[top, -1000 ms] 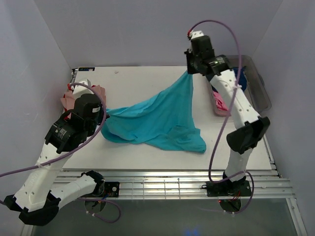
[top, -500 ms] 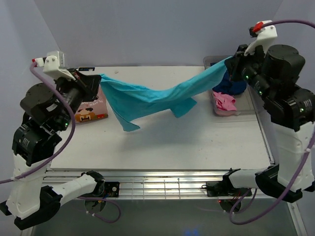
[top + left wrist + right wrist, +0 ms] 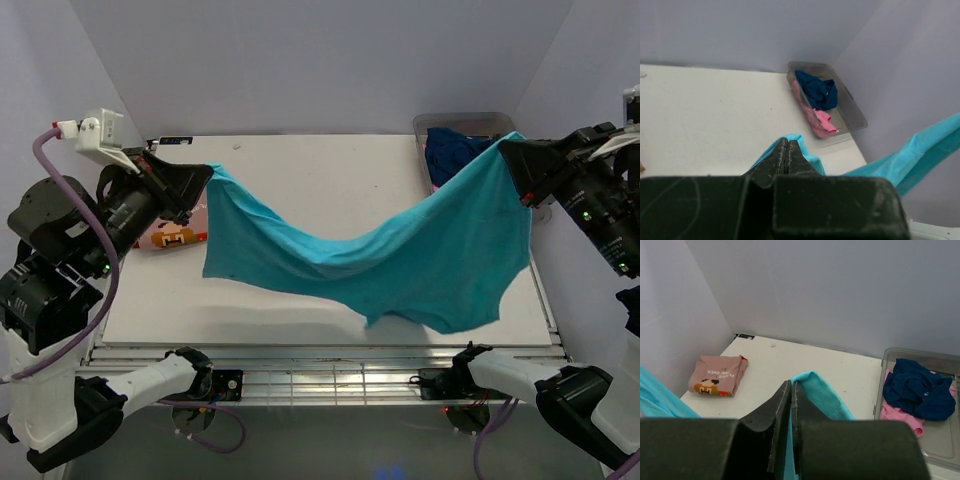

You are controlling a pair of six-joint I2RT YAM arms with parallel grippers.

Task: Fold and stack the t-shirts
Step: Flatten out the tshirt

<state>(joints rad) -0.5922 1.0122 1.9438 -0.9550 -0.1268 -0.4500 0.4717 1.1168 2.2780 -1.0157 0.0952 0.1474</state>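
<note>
The turquoise t-shirt [image 3: 400,262] hangs spread in the air above the table, stretched between both grippers. My left gripper [image 3: 205,172] is shut on its left corner, seen in the left wrist view [image 3: 786,142] with turquoise cloth [image 3: 807,157] at the tips. My right gripper [image 3: 508,148] is shut on the right corner, seen in the right wrist view [image 3: 790,384] with the cloth [image 3: 822,395] coming out beside the jaws. A folded salmon-pink t-shirt [image 3: 718,374] with white lettering lies at the table's left side, with a red edge under it. Navy [image 3: 915,387] and bright pink [image 3: 897,415] t-shirts lie in the tub.
The clear grey plastic tub [image 3: 470,122] stands at the table's back right corner, also in the left wrist view [image 3: 852,112]. The white table [image 3: 320,170] is walled in by pale lilac panels on three sides. A slatted metal rail runs along the near edge.
Both grippers have lifted the turquoise t-shirt off the table and pulled apart and toward the near side. It went from hanging bunched to hanging spread between them.
</note>
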